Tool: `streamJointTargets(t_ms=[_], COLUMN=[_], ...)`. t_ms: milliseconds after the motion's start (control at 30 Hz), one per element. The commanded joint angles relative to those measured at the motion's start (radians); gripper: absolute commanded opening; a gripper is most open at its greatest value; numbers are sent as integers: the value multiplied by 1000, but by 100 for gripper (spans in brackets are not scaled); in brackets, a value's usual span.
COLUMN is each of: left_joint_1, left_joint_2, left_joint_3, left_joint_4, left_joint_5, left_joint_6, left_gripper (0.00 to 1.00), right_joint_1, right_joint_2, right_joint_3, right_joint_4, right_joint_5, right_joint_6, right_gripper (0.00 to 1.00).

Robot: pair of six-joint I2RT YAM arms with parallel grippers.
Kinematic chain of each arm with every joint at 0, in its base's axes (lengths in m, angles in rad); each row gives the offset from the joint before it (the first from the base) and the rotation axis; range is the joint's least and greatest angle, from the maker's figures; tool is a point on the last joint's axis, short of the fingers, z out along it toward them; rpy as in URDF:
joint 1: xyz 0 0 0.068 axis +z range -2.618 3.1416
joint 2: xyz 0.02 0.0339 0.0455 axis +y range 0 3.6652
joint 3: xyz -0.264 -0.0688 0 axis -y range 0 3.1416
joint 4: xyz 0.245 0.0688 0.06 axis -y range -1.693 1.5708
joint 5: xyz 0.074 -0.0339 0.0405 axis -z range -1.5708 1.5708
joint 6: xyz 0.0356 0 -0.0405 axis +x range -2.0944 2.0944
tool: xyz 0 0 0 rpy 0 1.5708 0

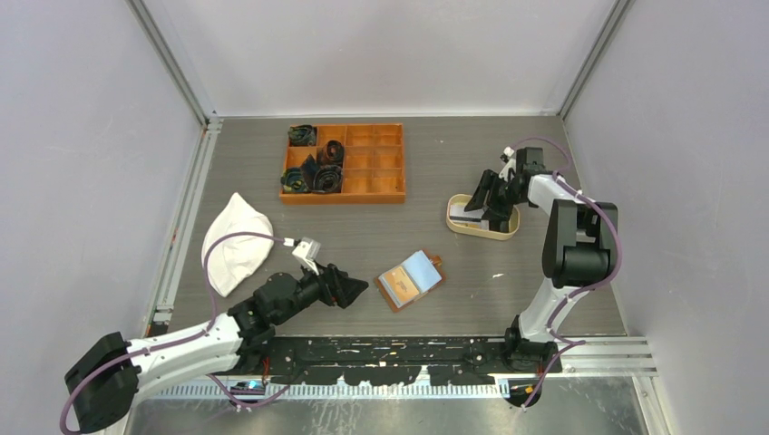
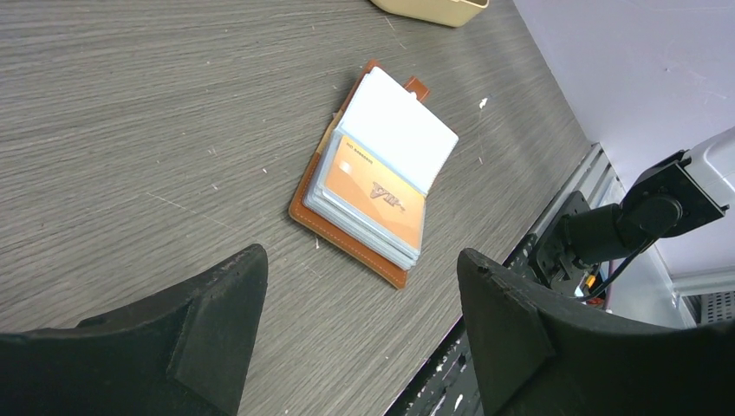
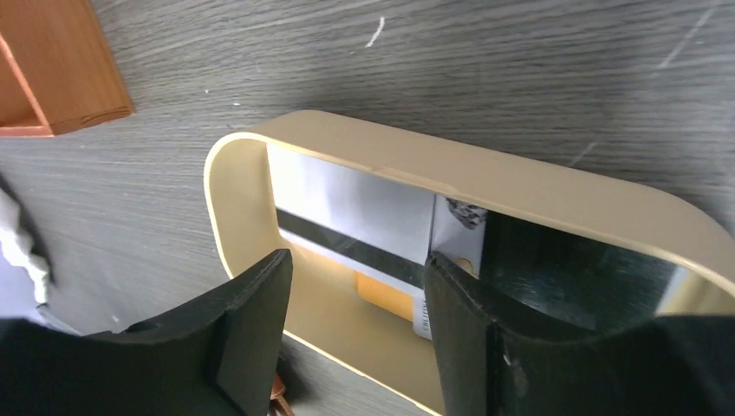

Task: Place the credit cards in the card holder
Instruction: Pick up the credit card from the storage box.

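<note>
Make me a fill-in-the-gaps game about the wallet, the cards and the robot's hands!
1. The card holder lies ___ on the table, an orange card showing inside.
2. The tray with the credit cards stands on the table's ___ side, under the right gripper.
3. The left gripper is open and holds ___.
4. The white cloth lies nearest the ___ gripper.
Missing words: open; right; nothing; left.

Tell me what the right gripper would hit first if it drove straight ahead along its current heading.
Probably the white card with the dark stripe lying in the beige tray, framed between the open fingers of the right gripper. Depth is unclear; a finger might clip the tray wall first.
</note>
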Motion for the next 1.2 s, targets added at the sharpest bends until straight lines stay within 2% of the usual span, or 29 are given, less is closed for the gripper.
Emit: streamJointTargets(t_ms=[0,300,600,667,700,800,900,1167], left_joint_1=[5,4,5,4,4,5,5,5], left_joint_2=[10,25,49,58,61,75,100,161], left_joint_3=[47,53,59,60,62,67,71,82], left_joint_4=[79,84,99,102,103,105,119,158], left_joint_5=[12,17,21,24,24,26,28,46], left_joint_6=[0,-6,-12,-13,-12,-15,-14,-23], left_gripper=[80,79,79,79,79,79,79,78], right_joint_1=[-2,-22,-27,-26,-24,-29,-28,-17], right_joint_2=[16,-51,-65,-76,-83,-110,-87,26], right_joint_3=[-2,-48,-81,-62,-47,-42,-29,13], right_joint_4=[52,161,254,193,143,103,76,53], right_joint_5=[-120,-299,-409,-323,-210,-68,-62,-123], right_joint_6=[51,133,225,187,145,83,65,54], right_gripper=[61,52,47,44,44,47,52,56])
